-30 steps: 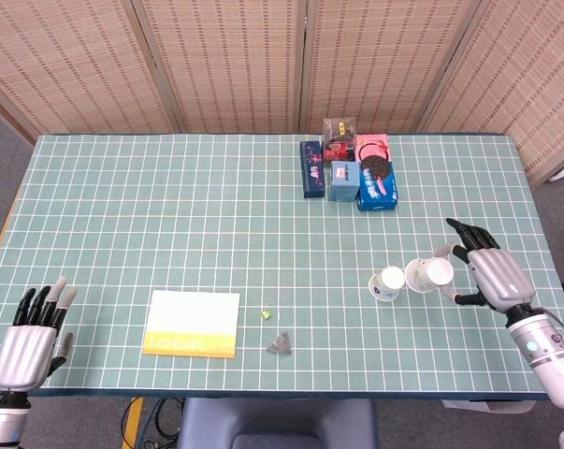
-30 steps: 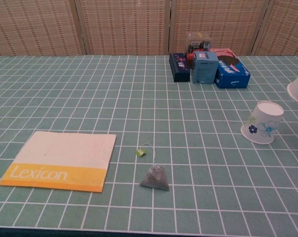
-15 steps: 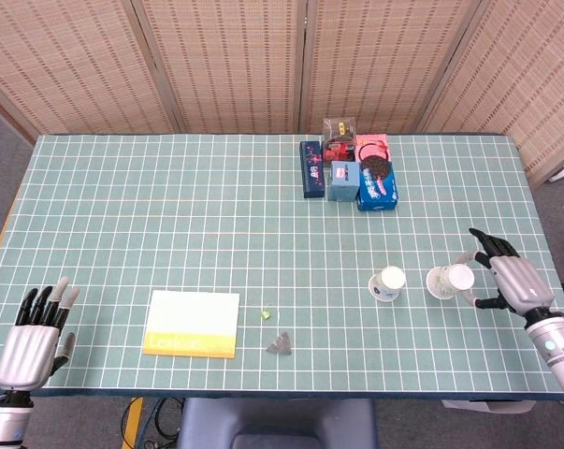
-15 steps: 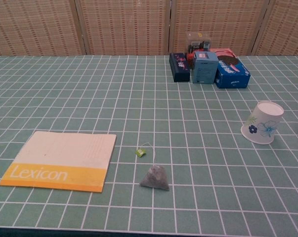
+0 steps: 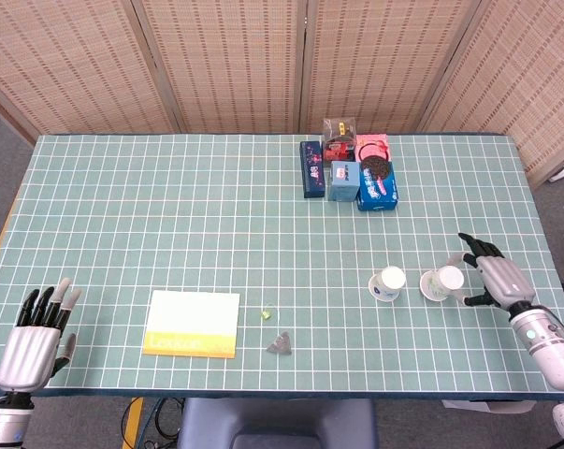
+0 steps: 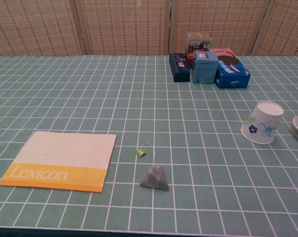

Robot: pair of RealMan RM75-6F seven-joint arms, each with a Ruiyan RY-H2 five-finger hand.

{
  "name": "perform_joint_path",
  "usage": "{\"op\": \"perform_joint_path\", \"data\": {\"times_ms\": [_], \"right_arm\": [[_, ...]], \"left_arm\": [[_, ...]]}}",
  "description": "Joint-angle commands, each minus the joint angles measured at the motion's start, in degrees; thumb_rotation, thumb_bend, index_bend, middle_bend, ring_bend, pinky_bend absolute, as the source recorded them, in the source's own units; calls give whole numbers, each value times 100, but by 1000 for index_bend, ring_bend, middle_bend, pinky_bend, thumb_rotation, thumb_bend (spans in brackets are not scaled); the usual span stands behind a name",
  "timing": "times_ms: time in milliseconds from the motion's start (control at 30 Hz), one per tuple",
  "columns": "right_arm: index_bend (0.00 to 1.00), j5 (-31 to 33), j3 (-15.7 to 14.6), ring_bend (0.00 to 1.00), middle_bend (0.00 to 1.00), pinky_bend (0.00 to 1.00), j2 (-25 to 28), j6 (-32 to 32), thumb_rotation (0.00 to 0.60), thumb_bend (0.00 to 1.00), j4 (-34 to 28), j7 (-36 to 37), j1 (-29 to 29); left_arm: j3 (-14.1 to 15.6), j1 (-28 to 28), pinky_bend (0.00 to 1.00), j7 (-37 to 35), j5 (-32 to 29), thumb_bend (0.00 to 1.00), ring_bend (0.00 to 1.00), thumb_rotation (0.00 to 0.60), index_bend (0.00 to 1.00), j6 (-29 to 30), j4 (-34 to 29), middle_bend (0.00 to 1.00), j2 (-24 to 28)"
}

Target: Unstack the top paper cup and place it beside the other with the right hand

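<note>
Paper, white with blue flowers: two cups on the green gridded bench (image 5: 169, 206), both mouth-down. Second paper cup (image 5: 441, 282) tilted, its rim toward the first paper cup (image 5: 387, 283), just beside it and apart by a narrow gap. Held at its right side by the right hand (image 5: 495, 278), fingers curled loosely round it, thumb near the base; whether the rim rested on the bench could not be told.

Against half a second before: cup and right hand shifted slightly leftward, closer to the first cup; in the chest view more of the held cup showing at the right edge than the sliver seen then. Against a full second before: cup lower and further from the neighbour than when lifted close above it. First cup unmoved throughout.

Left hand (image 5: 36, 335) parked at the near-left corner, fingers straight and apart, holding nothing, unchanged.

Counted otherwise: one yellow-and-white Lexicon booklet (image 6: 62, 160); one grey teabag (image 6: 155, 178) with one green tag (image 6: 139, 152) on a thread; one cluster of snack boxes (image 5: 350, 172) at the far edge. All where they had been.
</note>
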Motion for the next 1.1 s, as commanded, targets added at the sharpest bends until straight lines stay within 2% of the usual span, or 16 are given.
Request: {"op": "perform_joint_path", "data": {"times_ms": [33,700,1100], "right_arm": [[334,33,27,0,0,0,-148,-115,600,264,179,7,85],[331,119,7,0,0,0,-397,-420,600,250,435,23,208],[90,-17,4,0,0,0,-160,-234,600,222,107,86,155]], "left_arm": [[4,0,0,3,2,495,0,600,0,-2,1,0,-1],[36,38,0,4,74,495,0,600,0,83,-30,0,15],[38,41,0,2,98,495,0,600,0,92,-21,0,17]]}}
